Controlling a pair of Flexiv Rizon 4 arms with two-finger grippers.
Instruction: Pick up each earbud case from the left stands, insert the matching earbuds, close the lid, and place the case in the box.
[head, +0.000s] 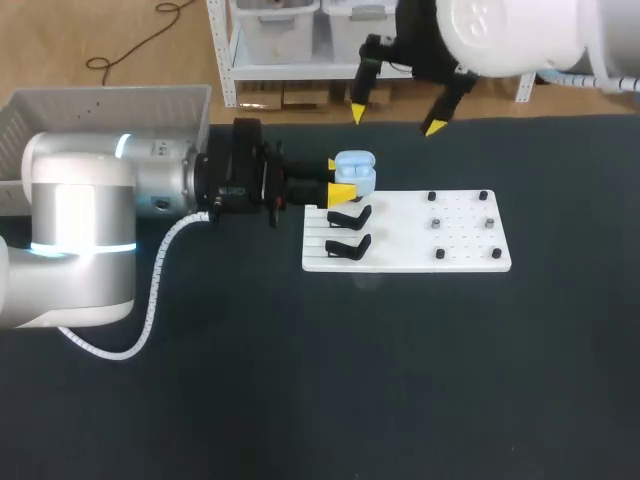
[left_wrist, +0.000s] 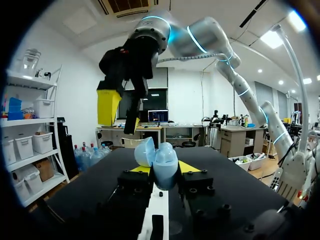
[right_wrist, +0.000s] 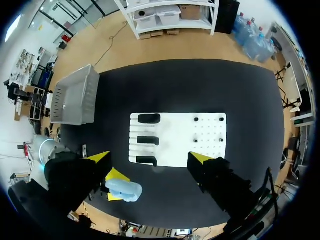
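1. Surface (head: 400, 380): dark, and it carries all the items below.

2. Left arm (head: 80, 230): enters from the left and lies low and roughly level over the surface, with its wrist pointing toward the white board (head: 420, 250). Its body covers part of the surface beside the box (head: 100, 110).

3. Right arm (head: 510, 35): enters from the far right corner, raised high and cut off at the frame edge. The right pincer (head: 395, 120) points downward over the far edge of the surface, beyond the board. Its fingers are spread wide and hold nothing.

4. Box: a grey bin at the far left of the surface, well apart from the board. Its interior appears empty.

5. Board: white and flat, near the middle of the surface. The right wrist view shows three black stands (right_wrist: 148, 140) in a column on one side, none carrying a case. The head view shows only two, the third being hidden under the left fingers.

6. Left pincer (left_wrist: 164, 170): closed on the earbud case (left_wrist: 164, 167), with one yellow tip pressed against each flank.

7. Earbud case: pale blue, held above the stand end of the board and clear of the stands. Its lid (left_wrist: 145, 151) is open and tilted aside.

8. Dark pieces (head: 437, 222): several sit on the other half of the board, too small to identify.
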